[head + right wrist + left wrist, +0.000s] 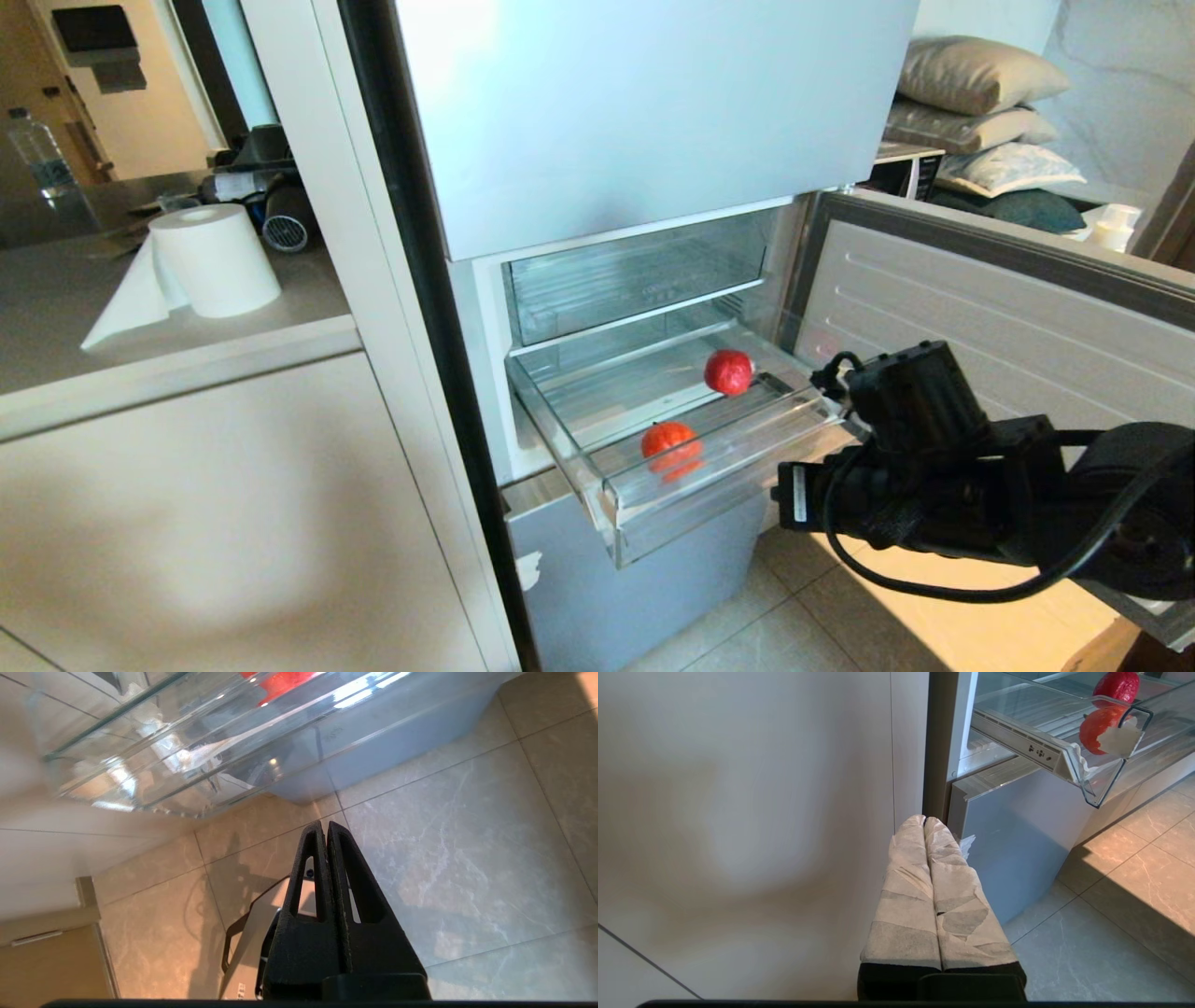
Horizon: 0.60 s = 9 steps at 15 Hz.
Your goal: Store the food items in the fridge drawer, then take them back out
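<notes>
Two small, matte red, roundish food items, one (pixel 728 371) rearward, one (pixel 670 441) by the front lip, lie in the pulled-out clear plastic fridge drawer (pixel 719 481) (ribbed floor), apart from the empty-handed right gripper (pixel 325 828) and left gripper (pixel 924 822), both pinched closed.

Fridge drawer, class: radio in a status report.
Right gripper shut, empty, below drawer front. Left gripper shut, parked by cabinet. Drawer open, two food items inside. Nothing in the way.
</notes>
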Tool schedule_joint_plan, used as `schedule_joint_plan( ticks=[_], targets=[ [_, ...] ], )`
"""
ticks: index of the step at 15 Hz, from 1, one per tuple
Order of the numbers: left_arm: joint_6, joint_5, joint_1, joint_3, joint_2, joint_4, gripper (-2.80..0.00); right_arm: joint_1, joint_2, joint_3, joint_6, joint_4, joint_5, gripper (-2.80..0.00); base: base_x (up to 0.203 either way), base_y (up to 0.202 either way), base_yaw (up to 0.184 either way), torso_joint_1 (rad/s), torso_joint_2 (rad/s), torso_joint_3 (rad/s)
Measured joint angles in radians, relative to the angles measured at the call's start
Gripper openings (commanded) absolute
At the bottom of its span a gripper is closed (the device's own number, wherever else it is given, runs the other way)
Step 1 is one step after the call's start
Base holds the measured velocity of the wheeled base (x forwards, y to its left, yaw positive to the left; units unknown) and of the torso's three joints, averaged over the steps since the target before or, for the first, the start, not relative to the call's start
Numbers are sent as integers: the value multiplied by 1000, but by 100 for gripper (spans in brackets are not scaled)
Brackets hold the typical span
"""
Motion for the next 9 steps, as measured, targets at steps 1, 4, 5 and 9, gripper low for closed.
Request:
schedule_joint_plan(
  ticks=[1,4,5,9],
  targets=[
    [0,0,0,0,0,0,-280,0,42,0,-4,-44,-1,-280,0,0,0,0,0,0],
    [0,0,0,0,0,0,-280,-1,189,-14,-21,-214,-4,-280,0,0,0,0,0,0],
    [0,0,0,0,0,0,-280,0,235,-29,-30,-257,-6,-280,0,0,0,0,0,0],
    [0,0,1,0,0,0,-280,-1,403,-148,-54,-430,-12,-280,0,0,0,0,0,0]
  ],
)
